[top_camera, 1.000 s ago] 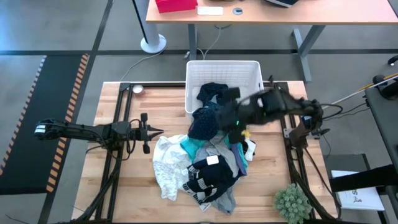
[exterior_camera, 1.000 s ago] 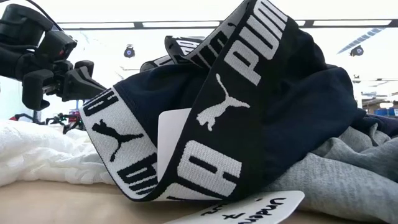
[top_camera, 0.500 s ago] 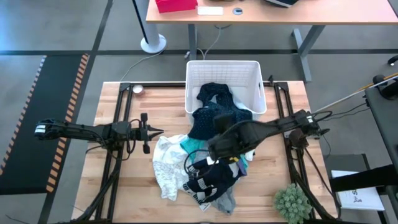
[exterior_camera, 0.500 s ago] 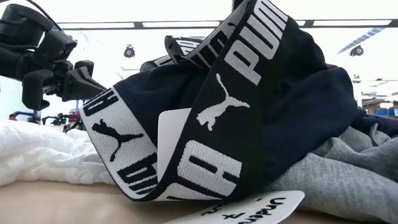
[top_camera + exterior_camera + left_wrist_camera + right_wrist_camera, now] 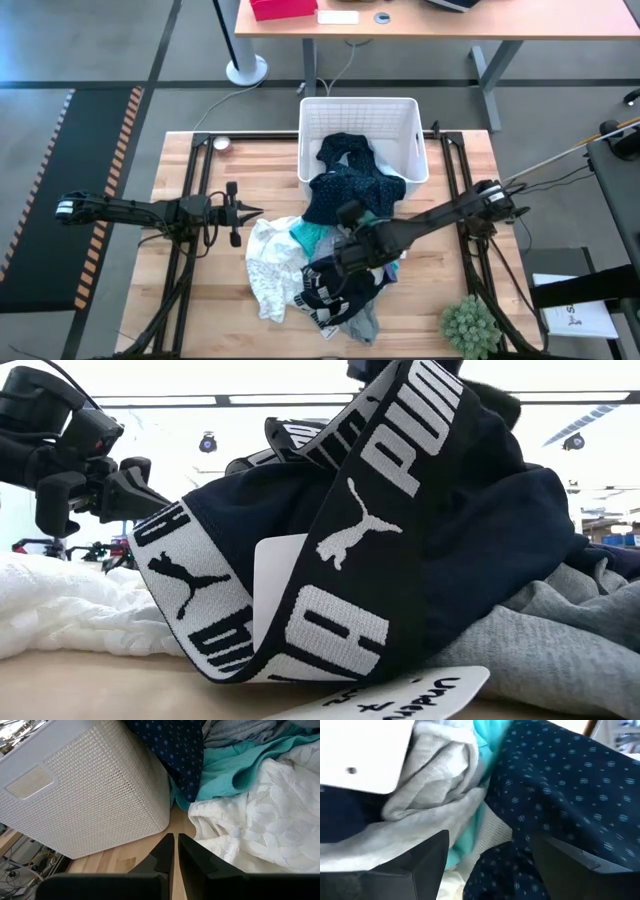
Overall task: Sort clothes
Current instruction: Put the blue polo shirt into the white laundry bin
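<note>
At the frame's left, the left gripper (image 5: pixel 252 210) rests with fingers together, just beside the clothes (image 5: pixel 330 270) heaped centre-bottom, a navy patterned garment (image 5: pixel 345 185) spilling from the white bin (image 5: pixel 358 110) above. The right gripper (image 5: pixel 345 262) hangs over the heap, fingers apart, gripping nothing.

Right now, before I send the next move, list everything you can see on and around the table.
Bin: one, white, far table edge.
Navy patterned garment: one, draped over bin's near rim.
Turquoise garment: one, pile middle.
White lacy garment: one, pile's left.
Black garment with white lettered band: one, near side.
Grey garment: one, under it.
Plant: one, green, near right corner.
Left gripper: shut, left of pile.
Right gripper: open, over the pile.
</note>
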